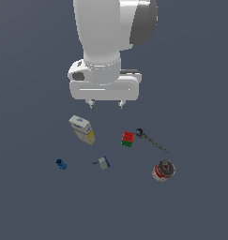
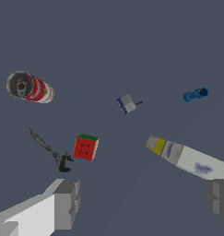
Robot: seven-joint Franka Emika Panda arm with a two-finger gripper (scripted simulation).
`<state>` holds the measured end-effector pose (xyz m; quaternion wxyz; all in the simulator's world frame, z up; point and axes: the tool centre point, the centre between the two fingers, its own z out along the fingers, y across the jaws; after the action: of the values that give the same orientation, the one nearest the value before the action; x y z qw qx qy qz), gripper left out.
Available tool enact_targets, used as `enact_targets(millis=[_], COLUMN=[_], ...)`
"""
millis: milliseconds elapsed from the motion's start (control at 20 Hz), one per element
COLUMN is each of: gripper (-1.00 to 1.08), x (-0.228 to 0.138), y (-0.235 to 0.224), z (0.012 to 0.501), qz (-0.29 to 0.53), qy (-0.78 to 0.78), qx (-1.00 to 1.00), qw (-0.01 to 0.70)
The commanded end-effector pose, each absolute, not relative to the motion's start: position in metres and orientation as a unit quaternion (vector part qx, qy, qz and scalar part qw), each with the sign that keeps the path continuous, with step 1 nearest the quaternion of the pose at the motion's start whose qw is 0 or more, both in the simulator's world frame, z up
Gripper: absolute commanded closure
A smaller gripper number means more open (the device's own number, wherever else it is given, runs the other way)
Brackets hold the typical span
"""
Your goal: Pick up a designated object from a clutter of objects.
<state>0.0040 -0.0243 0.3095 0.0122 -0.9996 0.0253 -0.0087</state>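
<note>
The white arm (image 1: 113, 33) fills the upper middle of the exterior view, its wrist pointing straight down over the dark grey tabletop (image 1: 31, 201). At its end the tool (image 1: 106, 104) hangs above the clutter with both fingers spread wide and nothing between them; in the wrist view the two grey fingertips (image 2: 67, 203) stand far apart with only bare tabletop in the gap.

Among the scattered things, the white-yellow-blue box (image 1: 82, 130) is the biggest, standing upright below the tool toward the exterior view's left. The red-and-silver can (image 1: 163, 170) stands upright at the exterior view's lower right, well apart from the box.

The dark wrench (image 1: 150, 140) — thin, with a long slim handle — lies flat on the tabletop just beside the red-green cube (image 1: 127, 138), on the exterior view's right of it. Its small open head is the end nearest the cube, and its handle runs off toward the can without reaching it. In the wrist view the wrench (image 2: 47, 150) shows clearly, its head close to the cube (image 2: 85, 147) but apart from it.

A small grey-white piece (image 1: 103, 162) with a blue edge sits between the cube and the small blue cylinder (image 1: 61, 164) — the cylinder lies farthest to the exterior view's left.
</note>
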Motion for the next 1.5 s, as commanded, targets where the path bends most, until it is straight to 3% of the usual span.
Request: enact_targets(millis=[0,650,1050,1450], gripper=[-0.92,-0.92,-0.92,-0.92], x=[0.006,0.020,0.002,-0.020], y=[-0.018,0.073,0.152,0.195], z=[0.301,0.193,0.108,0.065], qz=[-0.008,-0.002,0.000,0.000], qy=[0.013,-0.147,-0.277,-0.345], qx=[-1.000,-0.989,-0.961,-0.939], qw=[0.009,-0.014,-0.012,-0.002])
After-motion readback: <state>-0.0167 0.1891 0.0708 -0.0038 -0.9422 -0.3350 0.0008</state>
